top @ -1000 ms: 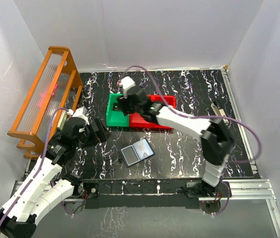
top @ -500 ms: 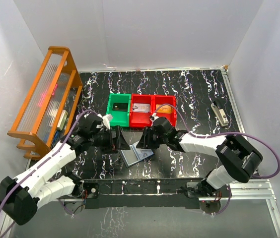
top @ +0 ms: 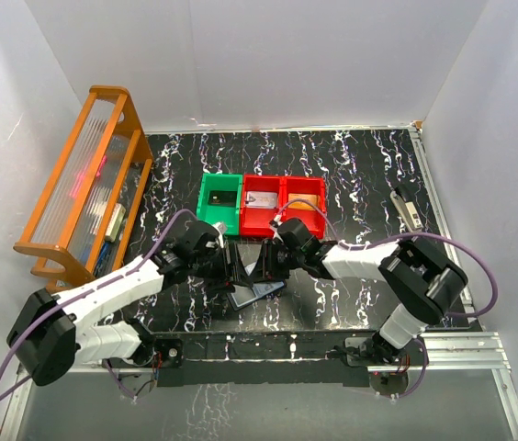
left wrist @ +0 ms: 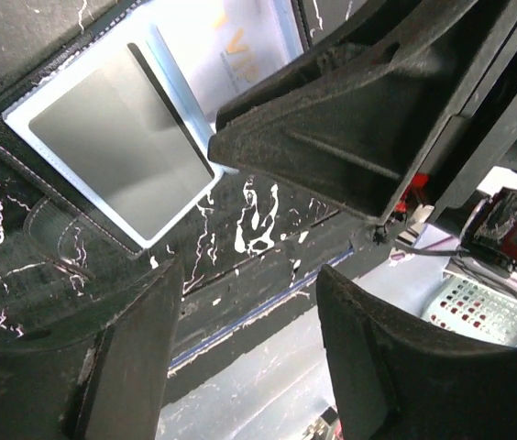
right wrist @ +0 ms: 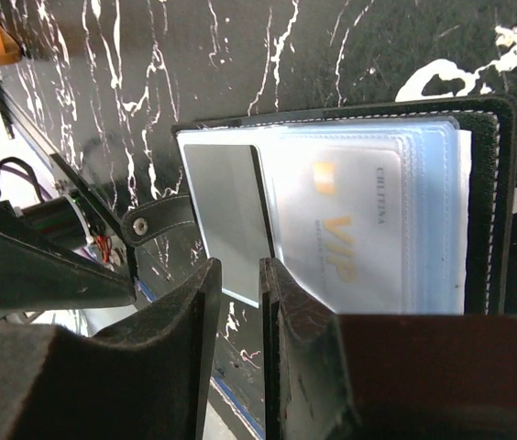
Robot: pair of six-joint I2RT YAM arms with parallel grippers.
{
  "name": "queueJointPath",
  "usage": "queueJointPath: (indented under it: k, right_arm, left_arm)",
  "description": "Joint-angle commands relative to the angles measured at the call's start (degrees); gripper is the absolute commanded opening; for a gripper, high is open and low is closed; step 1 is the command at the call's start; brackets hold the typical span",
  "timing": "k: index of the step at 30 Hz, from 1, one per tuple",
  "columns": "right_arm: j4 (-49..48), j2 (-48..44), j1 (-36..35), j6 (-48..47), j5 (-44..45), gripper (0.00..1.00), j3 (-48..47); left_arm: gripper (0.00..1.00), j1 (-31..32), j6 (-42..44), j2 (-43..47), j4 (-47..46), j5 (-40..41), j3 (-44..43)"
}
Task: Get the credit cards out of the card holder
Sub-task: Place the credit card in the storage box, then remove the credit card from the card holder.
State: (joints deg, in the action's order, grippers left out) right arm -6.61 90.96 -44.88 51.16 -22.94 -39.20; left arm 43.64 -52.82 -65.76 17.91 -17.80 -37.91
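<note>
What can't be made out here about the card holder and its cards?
- Top view: left gripper and right gripper cover most of the card holder.
- Right wrist: fingers hide the grey panel's lower edge; grip unclear.
- Left wrist: right gripper blocks the VIP card.
- Card count: sleeves overlap.

The only word that can be read is "VIP", in gold letters turned sideways, on a pale card (right wrist: pixel 359 229) under a clear sleeve of the card holder (right wrist: pixel 495 183). Beside it on the same card is a short line of small dark letters, too small to read. The left wrist view shows the same gold "VIP" only in part.
</note>
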Motion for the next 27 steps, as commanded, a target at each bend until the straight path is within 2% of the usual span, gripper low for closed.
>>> queueJointPath:
  k: [1, 4, 8, 11, 15, 19, 22, 25, 27]
  right_arm:
    - [-1.2, 2.0, 0.0, -0.5, -3.2, 0.21, -2.9]
    - [-0.5, 3.0, 0.0, -0.6, -2.5, 0.20, -2.7]
    - [2.1, 3.9, 0.0, -0.7, 0.6, 0.19, -2.3]
    - [3.3, 4.6, 0.0, -1.0, 1.8, 0.19, -2.0]
    - [3.0, 5.5, 0.0, -0.5, 1.7, 0.18, -1.2]
    - [1.9, 4.8, 0.0, 0.9, 2.0, 0.18, 0.0]
    - [1.7, 3.9, 0.0, 1.9, 2.5, 0.18, 0.4]
    - [1.2, 3.7, 0.0, 2.3, 2.4, 0.19, 0.7]
    - [1.2, 4.0, 0.0, 2.3, 2.2, 0.19, 0.5]
  left_arm:
    - [0.56, 0.2, -3.0, -1.5, -2.8, 2.5, 0.9]
    - [0.53, 0.2, -3.5, -3.1, -4.3, 2.3, 3.0]
    - [0.42, 0.2, -5.8, -6.1, -7.2, 1.8, 5.7]
    - [0.34, 0.2, -5.0, -7.4, -4.5, 4.6, 5.7]
    - [0.30, 0.2, -1.6, -8.3, 1.8, 9.5, 2.8]
    - [0.28, 0.2, -0.5, -9.9, 0.9, 9.8, 2.1]
    - [0.19, 0.2, -0.3, -10.6, 1.2, 10.0, 0.4]
    - [0.21, 0.3, -0.2, -8.7, 2.8, 12.0, -0.9]
    - [0.29, 0.3, 0.1, -6.7, 3.8, 12.3, -2.1]
